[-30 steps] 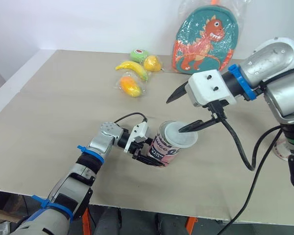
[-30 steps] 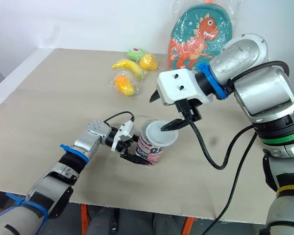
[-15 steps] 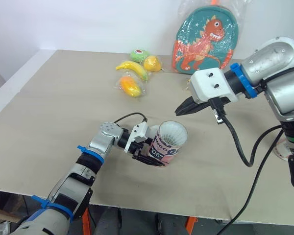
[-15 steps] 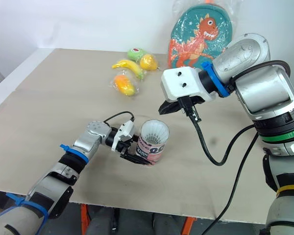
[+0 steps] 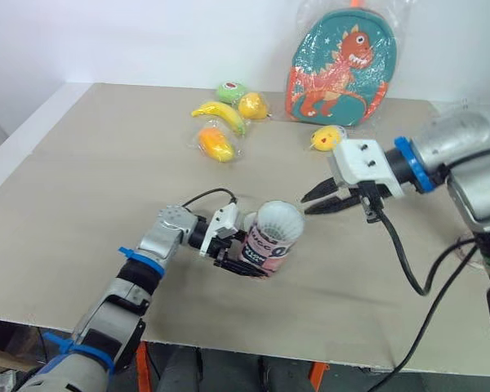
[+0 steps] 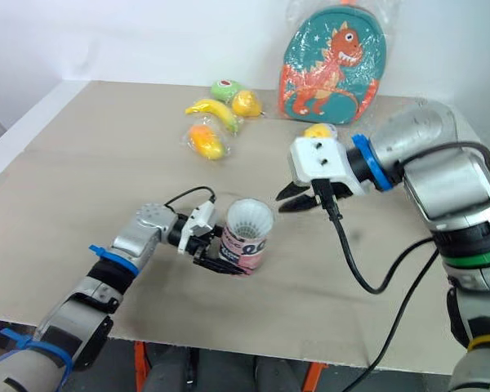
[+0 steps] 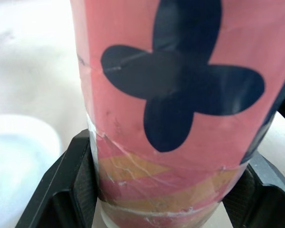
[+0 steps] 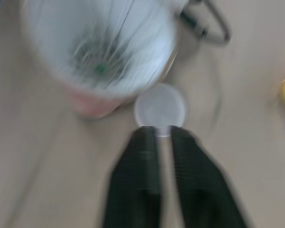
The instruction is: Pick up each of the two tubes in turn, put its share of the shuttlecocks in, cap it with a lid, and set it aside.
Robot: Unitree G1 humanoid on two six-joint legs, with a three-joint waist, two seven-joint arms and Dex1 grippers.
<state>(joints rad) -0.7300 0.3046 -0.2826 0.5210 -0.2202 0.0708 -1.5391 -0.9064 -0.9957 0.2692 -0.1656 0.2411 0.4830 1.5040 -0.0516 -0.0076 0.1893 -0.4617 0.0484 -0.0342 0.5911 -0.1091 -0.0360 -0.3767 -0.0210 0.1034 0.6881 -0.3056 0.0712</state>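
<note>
Your left gripper (image 5: 246, 260) is clamped on the lower part of the pink shuttlecock tube (image 5: 269, 247). Its two black fingers (image 7: 69, 187) press against opposite sides of the tube, just above its base. The tube leans away from that gripper, and its open mouth tips toward your right gripper (image 5: 311, 202). White shuttlecocks (image 5: 279, 220) are nested inside and reach almost to the rim. No lid is on the mouth. You cannot tell whether the tube's base touches the table (image 5: 106, 180) or hangs just above it. Your right gripper sits just beside the tube's mouth, apart from it, with its tips pointing toward the tube. Its fingers are parted by a narrow gap and there is nothing between them. In the right wrist view a small round translucent lid (image 8: 160, 109) shows face-on just past those fingertips, close beside the tube; whether the tips touch it is unclear. Behind your right gripper lies a small yellow toy (image 5: 328, 136), and farther back a dinosaur backpack (image 5: 343, 61). A wrapped banana (image 5: 220, 114) lies well beyond your left gripper.
</note>
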